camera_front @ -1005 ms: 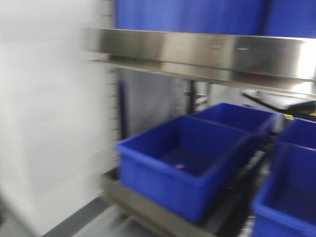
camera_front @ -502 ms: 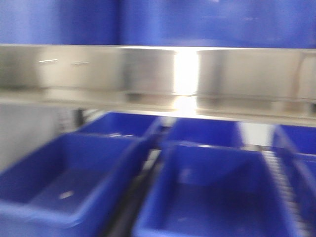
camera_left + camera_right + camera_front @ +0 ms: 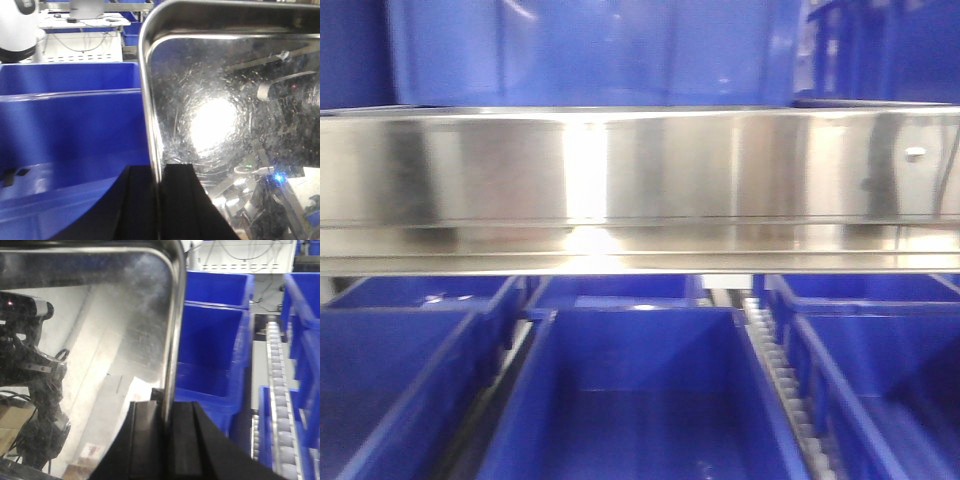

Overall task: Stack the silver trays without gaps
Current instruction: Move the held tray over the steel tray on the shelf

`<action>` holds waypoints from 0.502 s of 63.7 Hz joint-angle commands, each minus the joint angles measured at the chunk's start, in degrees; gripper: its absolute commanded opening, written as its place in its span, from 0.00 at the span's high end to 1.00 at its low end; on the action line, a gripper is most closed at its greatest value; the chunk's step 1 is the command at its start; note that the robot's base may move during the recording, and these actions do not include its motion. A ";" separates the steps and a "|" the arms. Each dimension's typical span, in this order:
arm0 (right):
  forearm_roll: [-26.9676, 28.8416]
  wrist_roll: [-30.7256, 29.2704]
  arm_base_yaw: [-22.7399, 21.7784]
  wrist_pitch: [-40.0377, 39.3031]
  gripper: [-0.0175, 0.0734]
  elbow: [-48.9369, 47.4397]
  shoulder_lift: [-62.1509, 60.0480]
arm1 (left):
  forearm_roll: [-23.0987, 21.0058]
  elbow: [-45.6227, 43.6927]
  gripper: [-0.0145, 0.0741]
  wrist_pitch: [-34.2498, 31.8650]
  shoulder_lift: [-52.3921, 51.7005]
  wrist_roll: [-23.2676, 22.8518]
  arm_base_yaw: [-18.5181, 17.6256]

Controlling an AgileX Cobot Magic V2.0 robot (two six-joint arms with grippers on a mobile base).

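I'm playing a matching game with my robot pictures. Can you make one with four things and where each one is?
Things:
1 silver tray
2 steel rail
3 blue bin
4 roller track

Places:
A open-topped, just under the rail
B rim pinched between the left fingers
C narrow strip between bins, right wrist view
D running straight across the front view

Pairs: 1-B, 2-D, 3-A, 4-C.

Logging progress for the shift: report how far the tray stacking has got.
Done: no stacked trays show in any view. In hand: left fingers and right fingers each clamp the rim of a silver tray. Left: setting it onto another tray, none visible.
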 commanded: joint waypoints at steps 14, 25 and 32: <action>-0.48 -1.02 -0.12 -2.20 0.90 -0.56 -0.59 | 0.38 -0.52 0.86 -2.37 -0.83 0.34 -0.12; -0.48 -1.02 -0.12 -2.20 0.90 -0.56 -0.59 | 0.38 -0.52 0.86 -2.37 -0.83 0.34 -0.12; -0.48 -1.02 -0.12 -2.20 0.90 -0.56 -0.59 | 0.38 -0.52 0.86 -2.37 -0.83 0.34 -0.12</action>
